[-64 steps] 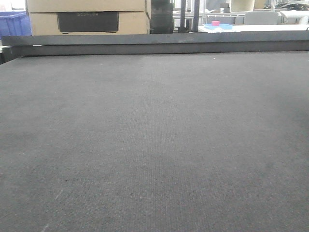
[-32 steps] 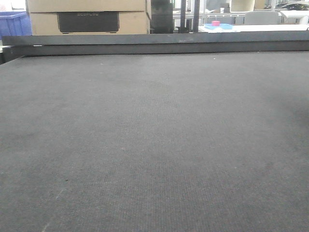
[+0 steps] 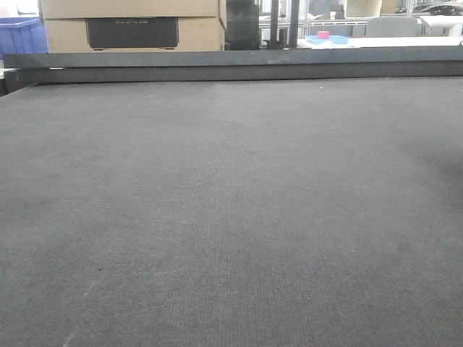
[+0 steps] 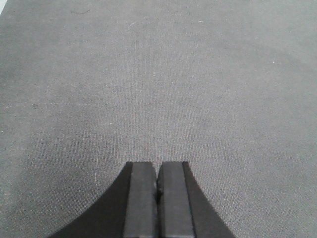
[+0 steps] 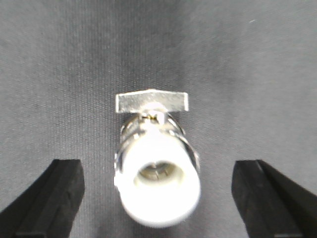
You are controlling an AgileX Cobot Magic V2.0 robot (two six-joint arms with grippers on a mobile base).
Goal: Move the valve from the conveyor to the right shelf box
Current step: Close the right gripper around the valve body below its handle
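The valve [image 5: 157,163] lies on the conveyor [image 5: 257,74], between the spread fingers [image 5: 59,193] of the right gripper [image 5: 158,171]. Past the conveyor's far rail [image 3: 231,65], boxes [image 3: 130,25] stand at the left. A bin [image 3: 22,36] sits left of the boxes.

Flat, dimmish light on the conveyor [image 3: 231,217], a soft shadow at 3 o'clock. The valve [image 5: 157,168] glares white, its near end blurred and overexposed.

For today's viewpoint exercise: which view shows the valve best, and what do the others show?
The right wrist view: the valve fills the centre, lying on the conveyor, handle and white end visible. The front and left wrist views show none of it.
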